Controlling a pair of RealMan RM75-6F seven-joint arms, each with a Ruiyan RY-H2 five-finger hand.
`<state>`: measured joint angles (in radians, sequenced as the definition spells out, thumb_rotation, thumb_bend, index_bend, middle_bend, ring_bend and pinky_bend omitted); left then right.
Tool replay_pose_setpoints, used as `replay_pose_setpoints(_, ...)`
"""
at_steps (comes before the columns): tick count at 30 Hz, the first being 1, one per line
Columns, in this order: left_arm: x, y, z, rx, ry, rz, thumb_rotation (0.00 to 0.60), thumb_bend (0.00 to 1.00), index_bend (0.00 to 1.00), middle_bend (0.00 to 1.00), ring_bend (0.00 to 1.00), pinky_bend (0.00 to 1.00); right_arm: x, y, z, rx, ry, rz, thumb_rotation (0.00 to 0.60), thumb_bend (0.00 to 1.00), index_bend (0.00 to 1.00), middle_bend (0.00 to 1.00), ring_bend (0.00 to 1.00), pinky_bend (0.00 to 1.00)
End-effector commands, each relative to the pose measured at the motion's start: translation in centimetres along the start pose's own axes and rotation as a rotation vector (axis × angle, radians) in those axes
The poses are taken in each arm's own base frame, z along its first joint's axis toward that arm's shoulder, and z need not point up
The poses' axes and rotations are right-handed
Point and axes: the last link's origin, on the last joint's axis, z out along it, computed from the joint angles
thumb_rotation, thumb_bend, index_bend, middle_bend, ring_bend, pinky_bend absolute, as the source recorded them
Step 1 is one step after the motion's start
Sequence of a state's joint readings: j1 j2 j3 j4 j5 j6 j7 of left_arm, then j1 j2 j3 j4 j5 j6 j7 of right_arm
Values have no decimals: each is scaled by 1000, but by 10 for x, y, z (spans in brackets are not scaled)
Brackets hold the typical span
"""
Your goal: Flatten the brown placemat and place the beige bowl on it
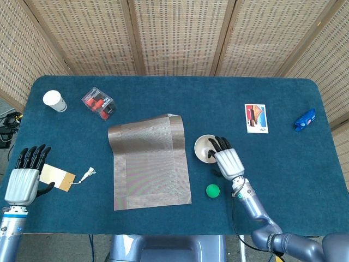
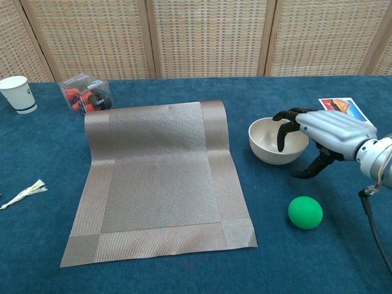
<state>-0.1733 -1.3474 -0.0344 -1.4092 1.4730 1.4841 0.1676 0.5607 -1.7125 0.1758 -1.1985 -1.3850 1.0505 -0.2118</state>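
Blue table (image 1: 163, 93), right hand (image 2: 331, 131) fingers (image 2: 283, 131) hooked over beige bowl (image 2: 269, 147) rim, ungripped, brown placemat (image 2: 159, 177) beside

On the blue table (image 1: 163, 98) a white paper cup (image 1: 54, 101) stands at the far left, a clear box of red and black items (image 1: 98, 103) just beside it. A tan tag (image 1: 58, 177) with a pale tassel (image 1: 86, 174) lies near the left edge — a green ball (image 1: 212, 190) sits toward the front. Far right: a picture card (image 1: 256, 118) and a blue object (image 1: 305, 119).
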Motion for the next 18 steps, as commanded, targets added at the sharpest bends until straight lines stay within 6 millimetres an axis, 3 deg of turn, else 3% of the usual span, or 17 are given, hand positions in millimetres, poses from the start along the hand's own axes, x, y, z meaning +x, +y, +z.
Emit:
replay_pose_setpoints(1,-1,1,-1,-5,-5,0,600,169,40,0,0,0,-4,-5,4,9,-5,8,600,417,475,174,15,140)
replay_pose_setpoints(11,1,0,-1,-2,3,-7,600,168,41,0,0,0,-12,-9,7,7,-3,12,600,502,555,204,26,153)
replay_pose_setpoints(18,1,0,0,-1,4,-11,600,169,45,0,0,0,-10,-11,7,13,19,17,600,474,624,271,47,171)
